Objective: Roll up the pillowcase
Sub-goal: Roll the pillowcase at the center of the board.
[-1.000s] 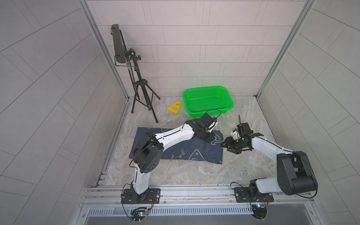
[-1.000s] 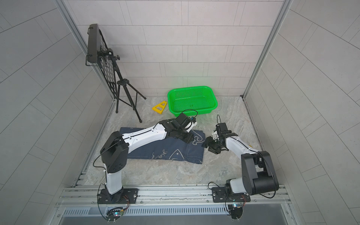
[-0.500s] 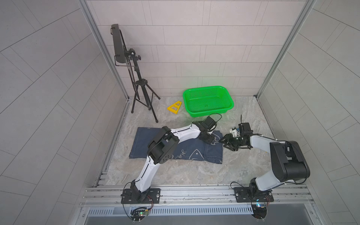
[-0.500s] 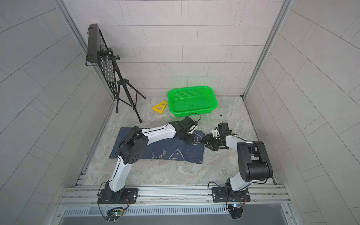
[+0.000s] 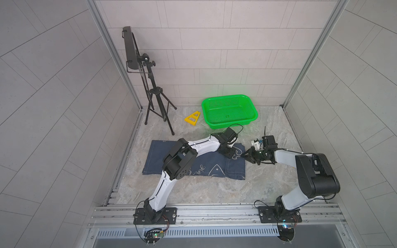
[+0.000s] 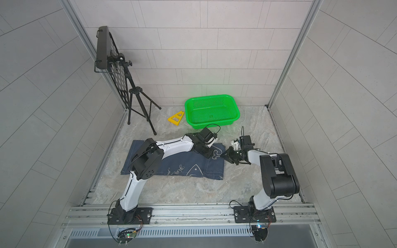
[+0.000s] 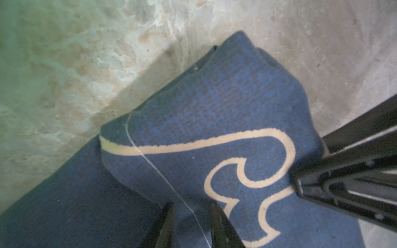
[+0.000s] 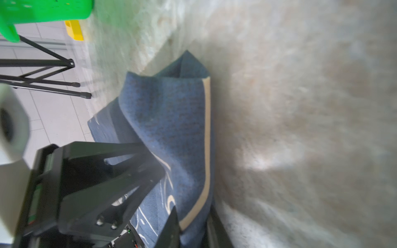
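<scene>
Scanning from the left, found one black tripod stand parked at the far left by the wall, well apart from the work and judged to be rig furniture only. Noted one yellow triangle and one empty green basket at the far side, both clear of the cloth and seemingly with no part in the rolling.

Found the pillowcase spread flat on the marbled surface in the middle, long side running left to right, not yet rolled, with only its far right corner lifted and doubled back.

Saw the left gripper reaching across the cloth to that corner, jaws narrow with fabric between them. Judged this a pinch to raise the edge for a first turn. Saw the right gripper set in from the right at the same corner, jaws drawn close on a folded edge bearing a pale printed line. Judged it to be holding the pillowcase too. Read the paired grip at one end as a way to start the roll evenly from right toward left.

Counted one stand, one triangle, one basket, one pillowcase, two arms and two grippers.
</scene>
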Tool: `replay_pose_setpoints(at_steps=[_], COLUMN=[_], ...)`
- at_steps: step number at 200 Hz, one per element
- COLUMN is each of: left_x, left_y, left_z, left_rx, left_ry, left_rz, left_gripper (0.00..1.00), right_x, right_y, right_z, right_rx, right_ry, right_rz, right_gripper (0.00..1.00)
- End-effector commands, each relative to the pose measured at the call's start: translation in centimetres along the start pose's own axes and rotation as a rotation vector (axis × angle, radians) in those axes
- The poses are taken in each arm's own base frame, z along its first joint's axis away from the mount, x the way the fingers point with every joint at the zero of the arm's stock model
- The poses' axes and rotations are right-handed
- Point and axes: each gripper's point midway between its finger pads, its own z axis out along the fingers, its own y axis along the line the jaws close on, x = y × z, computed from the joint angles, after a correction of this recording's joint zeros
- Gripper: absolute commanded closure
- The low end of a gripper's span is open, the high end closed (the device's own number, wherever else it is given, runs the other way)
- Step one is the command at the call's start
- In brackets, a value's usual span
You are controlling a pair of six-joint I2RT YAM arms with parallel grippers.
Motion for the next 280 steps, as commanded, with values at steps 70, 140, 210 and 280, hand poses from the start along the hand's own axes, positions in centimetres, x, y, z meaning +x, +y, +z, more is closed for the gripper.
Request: replay_pose_setpoints(at_steps=[70,140,210,280], left_x=[-2.6,3.5,7.9,10.8], left_y=[-0.6,5.4,9.4,9.4], left_z=[-8.2,-12.6,-15.5,-16.1], left_rx=[0.026,-0.042,-0.074,-0.053], left_ry=[-0.112,-0.097,-0.123,-0.140], left_rz=[-0.016,-0.127,-0.235,-0.280], left_gripper=[0.47,0.47,0.47,0.47], right_x=[0.2,1.0,3.1,4.4], right_y=[0.4,3.6,8.3,11.9], right_z=[-2.1,-1.7,2.1,7.3], right_rx=[0.284,0.479,0.495,0.423], right_ry=[-0.035,-0.006,0.076,0.133], right_rz=[-0.109,-0.186,-0.270,-0.258], right_gripper=[0.96,0.89,0.85,0.81])
